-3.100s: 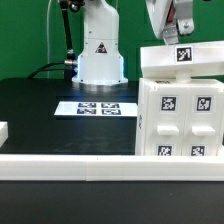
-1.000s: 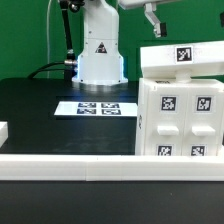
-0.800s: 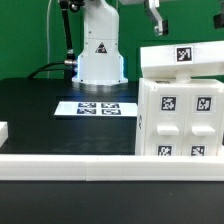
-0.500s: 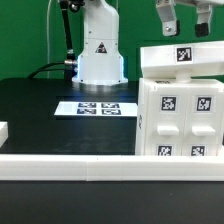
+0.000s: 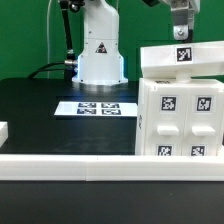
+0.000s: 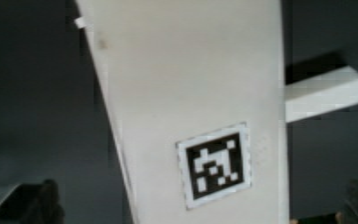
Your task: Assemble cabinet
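The cabinet body (image 5: 180, 120) is a big white box with several square tags on its face, standing at the exterior view's right. A white tagged panel (image 5: 181, 58) lies tilted across its top. My gripper (image 5: 181, 35) hangs just above that panel, apart from it. In the wrist view the same panel (image 6: 167, 100) runs as a long white slab with one tag (image 6: 217, 165). My gripper (image 6: 197, 205) is open, with dark fingertips (image 6: 34, 205) far out on either side of the slab and a gap to each. Nothing is held.
The white robot base (image 5: 100, 50) stands at the back, with the marker board (image 5: 98, 107) flat on the black table in front of it. A white rail (image 5: 90, 162) runs along the front edge. A small white piece (image 5: 3, 130) shows at the left edge.
The gripper has stayed above the tilted panel, shifting only slightly, and has turned about its axis. Its jaws stayed open. The cabinet parts have not moved.
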Motion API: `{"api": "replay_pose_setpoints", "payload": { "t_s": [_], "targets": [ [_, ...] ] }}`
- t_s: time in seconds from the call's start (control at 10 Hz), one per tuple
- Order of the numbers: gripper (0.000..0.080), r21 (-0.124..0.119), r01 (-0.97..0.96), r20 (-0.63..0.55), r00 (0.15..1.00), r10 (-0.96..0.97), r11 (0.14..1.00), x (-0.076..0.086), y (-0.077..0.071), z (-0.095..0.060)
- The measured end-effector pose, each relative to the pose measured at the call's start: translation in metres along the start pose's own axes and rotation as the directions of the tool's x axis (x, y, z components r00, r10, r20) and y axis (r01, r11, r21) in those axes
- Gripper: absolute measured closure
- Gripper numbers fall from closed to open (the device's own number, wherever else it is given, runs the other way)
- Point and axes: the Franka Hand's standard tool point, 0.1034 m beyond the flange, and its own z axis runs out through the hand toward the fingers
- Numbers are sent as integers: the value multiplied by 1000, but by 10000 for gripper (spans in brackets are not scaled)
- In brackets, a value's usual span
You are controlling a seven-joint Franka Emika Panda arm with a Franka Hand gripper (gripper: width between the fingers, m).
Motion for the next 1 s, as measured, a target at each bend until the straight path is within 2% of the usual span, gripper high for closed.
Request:
{"api": "replay_pose_setpoints", "payload": {
  "t_s": [0.2, 0.6, 1.0],
  "targets": [
    [2, -1, -11, 1, 1000, 11, 1000, 0, 0, 2],
    [2, 13, -20, 12, 1000, 20, 1000, -3, -4, 16],
    [2, 19, -32, 19, 999, 32, 999, -11, -3, 21]
  ]
}}
